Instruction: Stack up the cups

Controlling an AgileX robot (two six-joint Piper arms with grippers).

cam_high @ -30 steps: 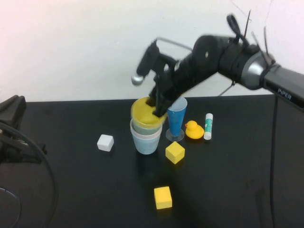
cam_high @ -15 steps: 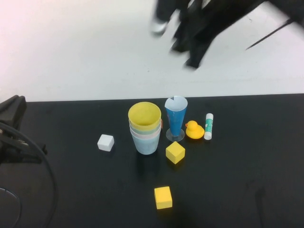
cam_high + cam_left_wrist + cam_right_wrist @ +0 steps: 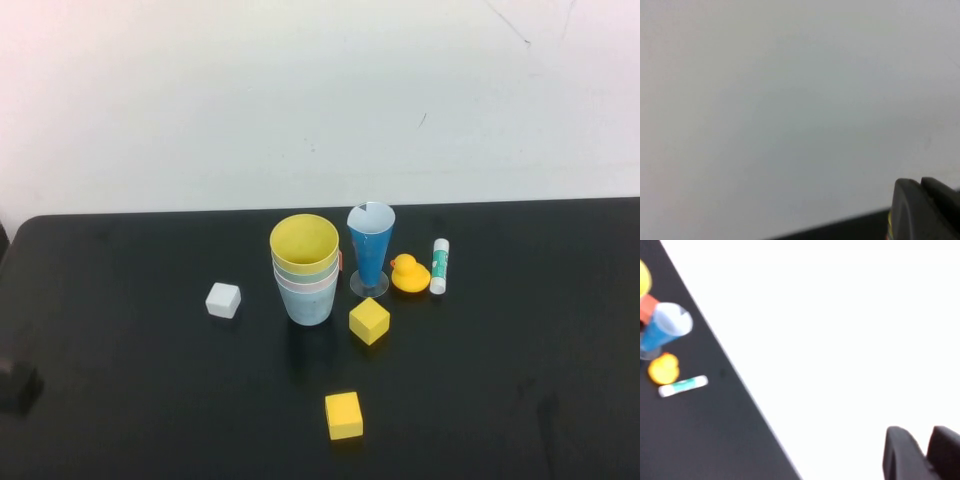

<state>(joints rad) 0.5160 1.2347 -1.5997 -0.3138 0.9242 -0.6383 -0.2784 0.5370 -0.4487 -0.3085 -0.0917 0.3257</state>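
Already the cups (image 3: pixel 306 268) sit nested in one stack near the middle of the black table (image 3: pixel 520 380), yellow on top, with green, pink and light blue rims showing below it. Just beside the stack stands a blue cone (image 3: pixel 370 255), then a rubber duck (image 3: pixel 408 274) and a glue stick (image 3: pixel 439 266); a white cube (image 3: pixel 222 300) and two yellow cubes (image 3: pixel 368 321) lie close by.

Only a bit of the left arm appears in the high view. The left gripper (image 3: pixel 925 210) shows at the edge of its wrist view, facing a blank wall, fingers pressed together on nothing. The right gripper (image 3: pixel 922 452) is raised well away from the table, two dark fingers with a narrow gap between them, holding nothing.

Stacking looks finished. The main risk, I judge, is an arm swinging low on its way home and clipping the stack or the cone, or the top cup sitting slightly tilted and slipping if the table is jolted
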